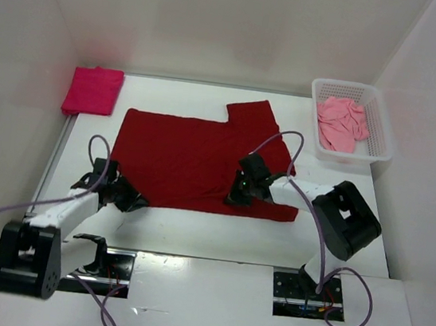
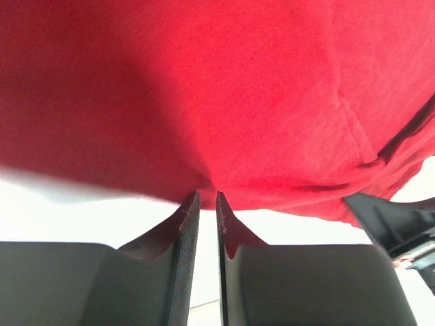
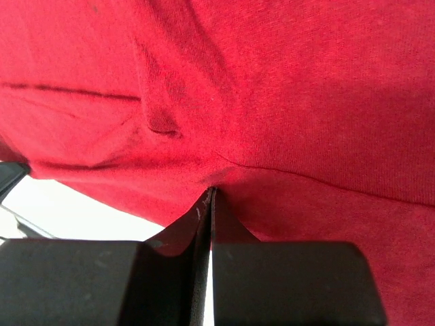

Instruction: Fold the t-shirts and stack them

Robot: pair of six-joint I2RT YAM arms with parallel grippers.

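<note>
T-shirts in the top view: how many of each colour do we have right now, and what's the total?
Magenta-pink t-shirt: 1, folded, far left.
Dark red t-shirt: 1, spread out in the middle.
Salmon-pink t-shirt: 1, crumpled in the white basket.
Total: 3 t-shirts.

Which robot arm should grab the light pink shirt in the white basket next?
Right. The white mesh basket with the light salmon-pink shirt sits nearer the right gripper; the left gripper lies far across. Both now pinch the dark red shirt.
</note>
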